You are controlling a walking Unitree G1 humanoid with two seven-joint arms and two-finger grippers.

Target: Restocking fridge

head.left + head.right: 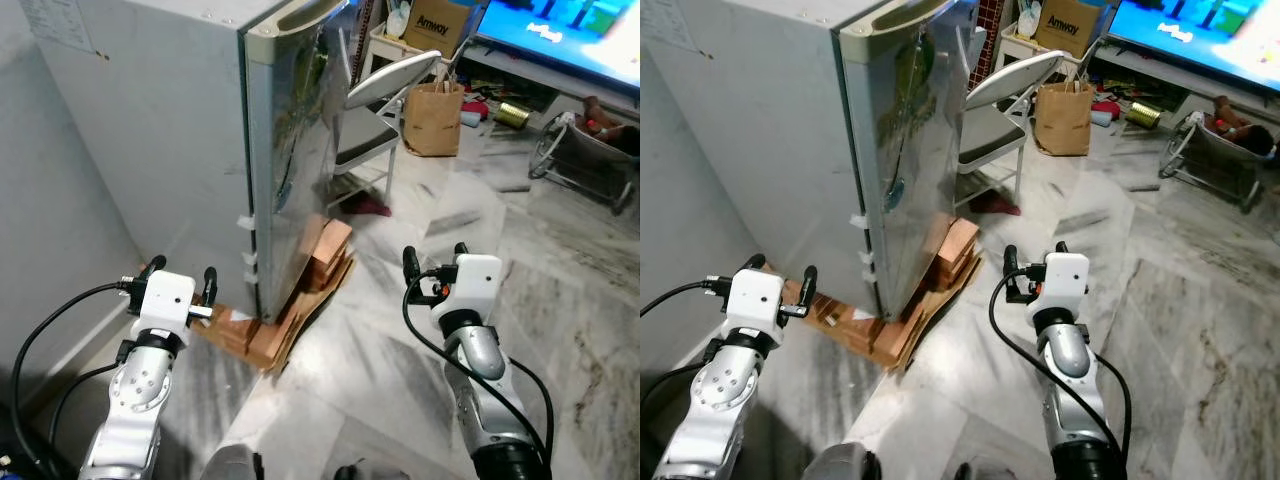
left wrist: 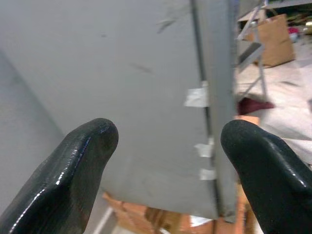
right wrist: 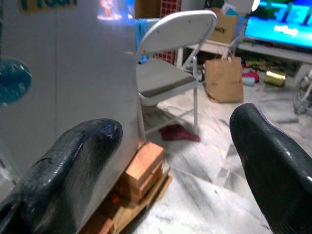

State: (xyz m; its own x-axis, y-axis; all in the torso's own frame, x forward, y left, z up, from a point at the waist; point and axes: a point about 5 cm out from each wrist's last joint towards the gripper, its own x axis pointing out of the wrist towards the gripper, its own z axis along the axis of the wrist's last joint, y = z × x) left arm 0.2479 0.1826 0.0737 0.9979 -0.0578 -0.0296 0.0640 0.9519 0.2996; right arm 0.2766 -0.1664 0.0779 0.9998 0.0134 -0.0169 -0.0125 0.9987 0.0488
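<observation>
While fridge (image 1: 200, 140) stands shut, grippers hang spread.

- A tall silver-grey fridge (image 1: 190, 130) stands upright with its door closed.
- Its base rests on flattened cardboard and bricks, beside the wall on the robot's left.
</observation>
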